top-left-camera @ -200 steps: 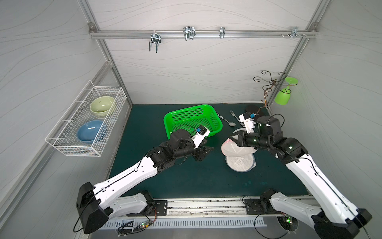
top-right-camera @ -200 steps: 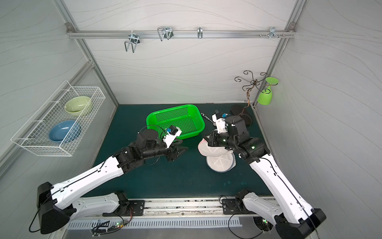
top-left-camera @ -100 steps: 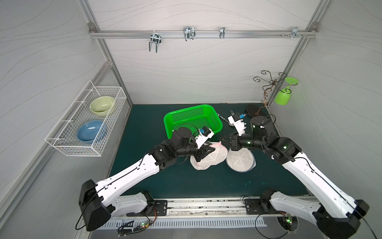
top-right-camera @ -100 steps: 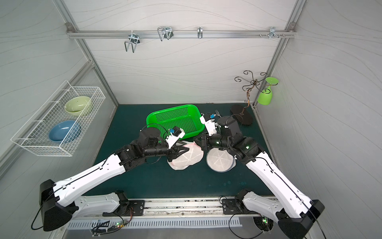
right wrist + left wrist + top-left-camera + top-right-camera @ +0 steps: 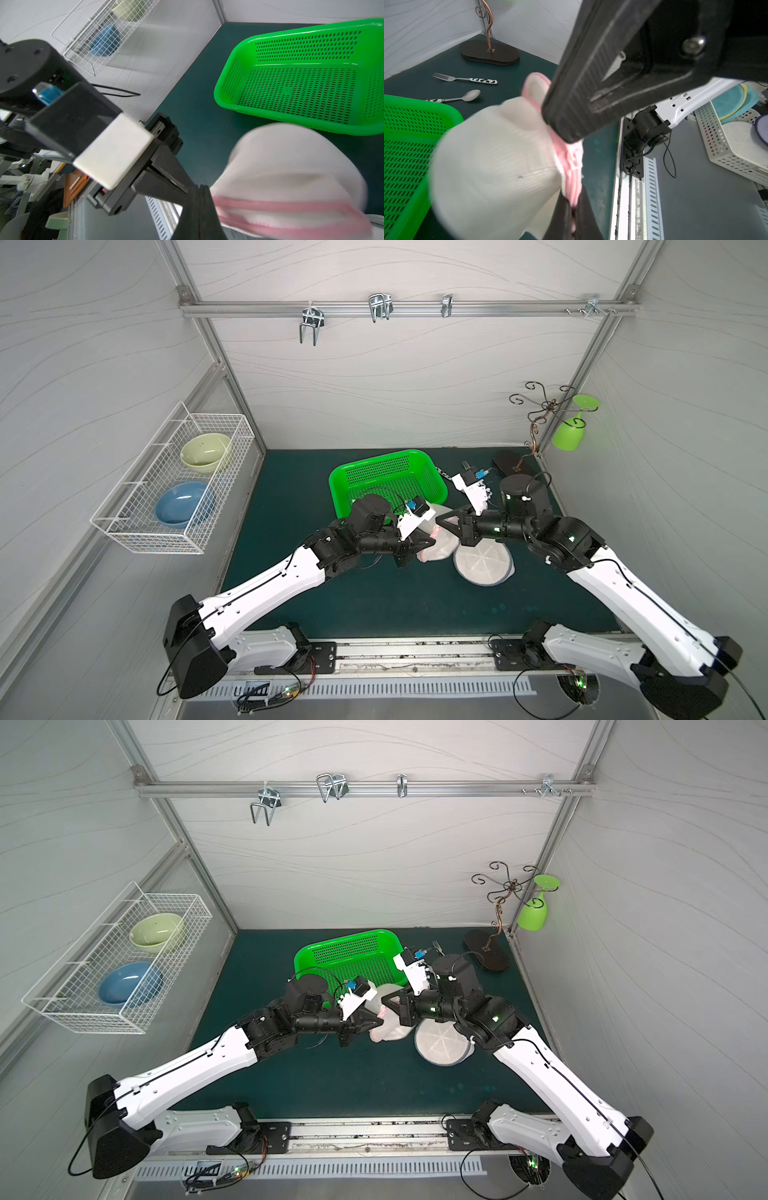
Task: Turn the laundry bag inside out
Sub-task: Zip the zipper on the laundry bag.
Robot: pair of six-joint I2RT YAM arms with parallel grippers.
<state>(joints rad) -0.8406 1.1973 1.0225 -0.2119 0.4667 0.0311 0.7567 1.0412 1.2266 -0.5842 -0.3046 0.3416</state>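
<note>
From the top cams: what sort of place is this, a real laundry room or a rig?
Most likely a lab test cell staged with household props: white panel walls on an aluminium frame, two white robot arms bolted to a front metal rail, and a white wire wall basket.

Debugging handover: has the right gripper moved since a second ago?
Yes: the right gripper, shut on the pink-trimmed bag, moved left, closer to the green basket.
</note>
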